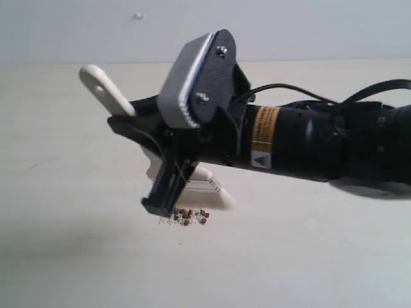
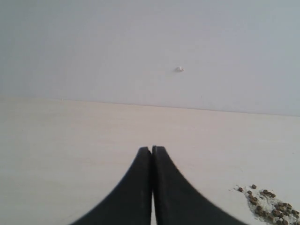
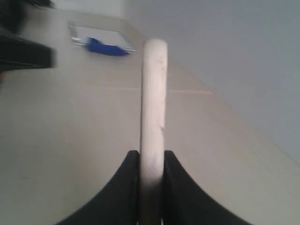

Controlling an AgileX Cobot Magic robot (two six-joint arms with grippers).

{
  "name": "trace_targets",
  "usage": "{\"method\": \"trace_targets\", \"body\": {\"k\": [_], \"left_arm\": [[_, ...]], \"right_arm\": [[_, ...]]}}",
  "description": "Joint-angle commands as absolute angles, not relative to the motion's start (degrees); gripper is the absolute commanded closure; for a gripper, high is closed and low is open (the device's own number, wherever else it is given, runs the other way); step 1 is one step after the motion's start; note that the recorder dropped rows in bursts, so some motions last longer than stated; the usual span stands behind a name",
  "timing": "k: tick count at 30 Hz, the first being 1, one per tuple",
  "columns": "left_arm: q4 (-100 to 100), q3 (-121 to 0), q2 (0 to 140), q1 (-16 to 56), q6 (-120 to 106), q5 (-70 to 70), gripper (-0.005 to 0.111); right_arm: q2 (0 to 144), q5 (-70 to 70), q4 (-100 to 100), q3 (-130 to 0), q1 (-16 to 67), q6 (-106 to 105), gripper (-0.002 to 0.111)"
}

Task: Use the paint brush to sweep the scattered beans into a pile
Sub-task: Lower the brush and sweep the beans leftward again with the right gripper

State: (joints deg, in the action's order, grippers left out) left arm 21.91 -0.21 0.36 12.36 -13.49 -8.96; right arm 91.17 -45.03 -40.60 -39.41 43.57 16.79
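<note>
Right pincer (image 3: 151,158) screens paint brush (image 3: 153,93); pile (image 1: 189,216) below.

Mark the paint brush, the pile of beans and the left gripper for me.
paint brush (image 3: 153,93): right wrist view, on the wooden handle.
pile (image 1: 191,216): exterior view, middle of the bean cluster.
left gripper (image 2: 152,150): left wrist view, between its shut fingertips.

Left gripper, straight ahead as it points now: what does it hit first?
Looks free. The shut left gripper points across bare table toward the wall; the pile sits off that line. Height over the table is unclear, so it might graze it first.
</note>
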Motion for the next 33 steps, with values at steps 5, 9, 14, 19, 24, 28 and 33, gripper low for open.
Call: {"method": "trace_targets", "body": {"k": [5, 9, 14, 19, 24, 28, 33], "left_arm": [[21.7, 0.0, 0.0, 12.7, -13.3, -8.9, 0.107], [21.7, 0.0, 0.0, 12.7, -13.3, -8.9, 0.107], [21.7, 0.0, 0.0, 12.7, -13.3, -8.9, 0.107], [21.7, 0.0, 0.0, 12.7, -13.3, -8.9, 0.107], [21.7, 0.0, 0.0, 12.7, -13.3, -8.9, 0.107], [21.7, 0.0, 0.0, 12.7, -13.3, -8.9, 0.107], [21.7, 0.0, 0.0, 12.7, -13.3, -8.9, 0.107]], "right_arm": [[96.4, -70.0, -73.6, -41.1, 26.1, 37.7, 0.108], [103.1, -70.0, -74.4, -41.1, 22.5, 37.6, 0.108], [111.1, -70.0, -76.6, -42.8, 21.8, 35.9, 0.108], [116.1, -70.0, -78.3, -47.7, 22.0, 36.5, 0.108], [118.7, -70.0, -78.8, -51.7, 22.0, 36.5, 0.108], [120.1, -70.0, -79.7, -54.1, 22.0, 37.8, 0.108], [120.2, -70.0, -79.3, -57.6, 22.0, 40.0, 0.108]]}}
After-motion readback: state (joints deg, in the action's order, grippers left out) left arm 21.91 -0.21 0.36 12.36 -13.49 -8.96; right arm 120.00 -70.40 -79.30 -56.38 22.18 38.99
